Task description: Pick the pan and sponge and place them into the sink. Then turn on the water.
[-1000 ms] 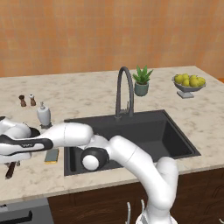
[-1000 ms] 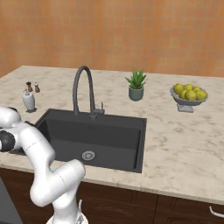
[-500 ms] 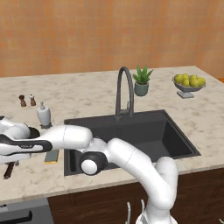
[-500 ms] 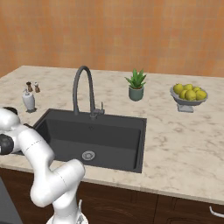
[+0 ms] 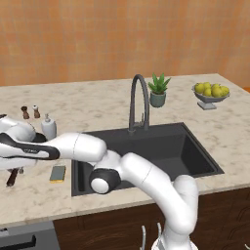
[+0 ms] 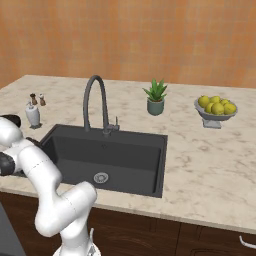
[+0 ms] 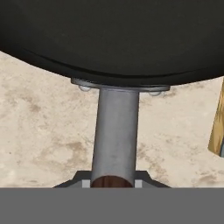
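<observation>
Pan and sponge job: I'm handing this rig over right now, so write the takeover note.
Gripper: shut on the pan's handle, at the counter left of the sink.
Pan: starting to rise off the counter, as far as the views tell.
Sponge: flat on the marble just left of the sink, untouched.
Sink: nothing in the basin. Faucet shows no stream.
Done: pan grasped.
Left: carry pan into sink, then sponge, then turn on the water.

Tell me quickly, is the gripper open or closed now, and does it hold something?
Gripper: closed on the pan, gripping its handle.
</observation>
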Tool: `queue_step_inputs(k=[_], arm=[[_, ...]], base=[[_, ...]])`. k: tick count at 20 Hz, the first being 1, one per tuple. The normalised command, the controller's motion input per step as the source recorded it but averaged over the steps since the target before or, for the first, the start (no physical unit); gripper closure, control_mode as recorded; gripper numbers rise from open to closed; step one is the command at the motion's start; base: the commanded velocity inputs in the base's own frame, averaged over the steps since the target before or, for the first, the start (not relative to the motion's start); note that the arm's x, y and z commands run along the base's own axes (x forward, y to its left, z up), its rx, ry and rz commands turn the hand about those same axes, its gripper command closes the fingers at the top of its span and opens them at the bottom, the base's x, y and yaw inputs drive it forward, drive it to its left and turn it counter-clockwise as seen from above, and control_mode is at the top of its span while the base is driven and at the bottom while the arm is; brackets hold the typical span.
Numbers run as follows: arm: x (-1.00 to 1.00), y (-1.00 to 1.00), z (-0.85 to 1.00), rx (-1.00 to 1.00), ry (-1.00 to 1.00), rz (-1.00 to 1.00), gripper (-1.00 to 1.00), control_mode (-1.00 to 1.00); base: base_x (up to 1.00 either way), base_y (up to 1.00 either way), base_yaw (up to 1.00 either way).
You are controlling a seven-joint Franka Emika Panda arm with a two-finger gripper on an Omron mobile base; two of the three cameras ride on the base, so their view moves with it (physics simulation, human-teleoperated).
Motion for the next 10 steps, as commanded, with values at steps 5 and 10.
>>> queue_step_inputs(k=[5,10], arm=[[0.00,-0.30,0.01,0.00,0.00,0.00,1.00,-1.00],[-0.05,-0.45,0.13,0.05,0.00,0.02,1.00,-1.00]], base=[[0.00,0.00,0.00],[0.00,0.00,0.00]])
